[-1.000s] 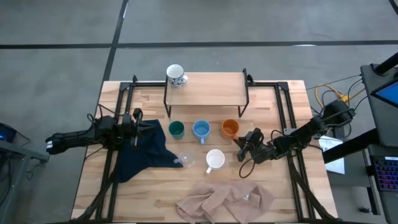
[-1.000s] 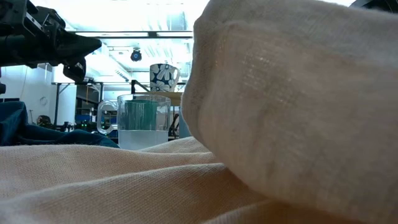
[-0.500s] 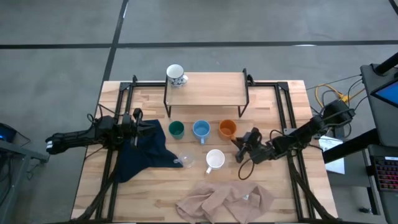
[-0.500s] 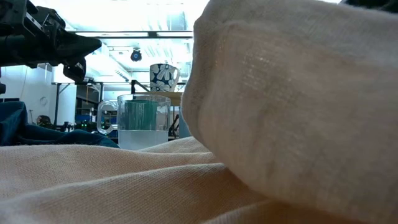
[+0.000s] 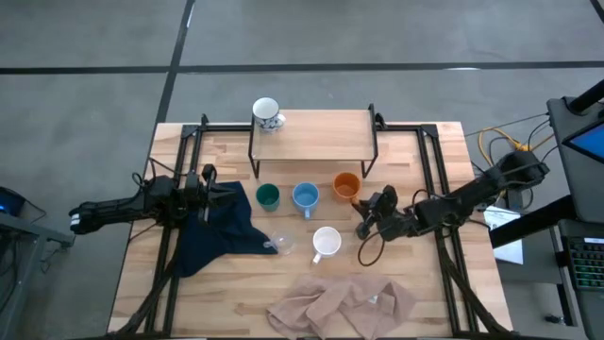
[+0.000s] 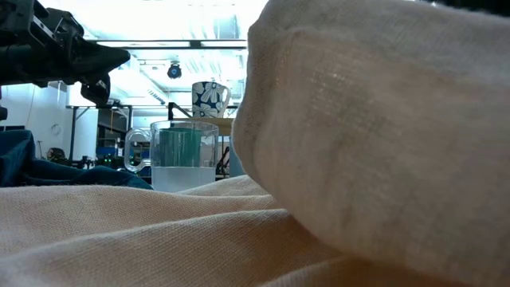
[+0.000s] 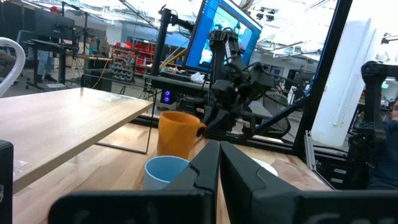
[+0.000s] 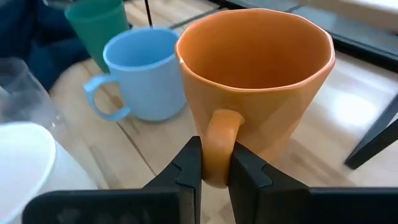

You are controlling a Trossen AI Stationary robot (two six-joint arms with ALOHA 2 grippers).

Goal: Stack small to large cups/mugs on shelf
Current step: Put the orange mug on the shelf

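My right gripper is shut on the orange mug, which is just in front of the shelf's right legs. The shelf stands at the table's far side with the patterned mug on its left end. The dark green mug and light blue mug stand in a row in front of the shelf. The white mug and clear glass cup stand nearer. My left gripper is shut and empty above the dark blue cloth. My right gripper pinches the orange mug's handle between its two fingers, one on each flat side of the loop. The fingers come roughly level from the table's right and near side. The mug stays upright, opening up; I cannot tell whether its base is off the table.
A crumpled beige cloth lies at the near edge and fills most of the low view. Black rails run along both sides of the table. The shelf's black legs stand close to the orange mug.
My right gripper has moved toward the table's far edge and the shelf, still shut on the orange mug's handle. The mug has gone with it, still roughly in the row with the blue and green mugs, and stays upright.
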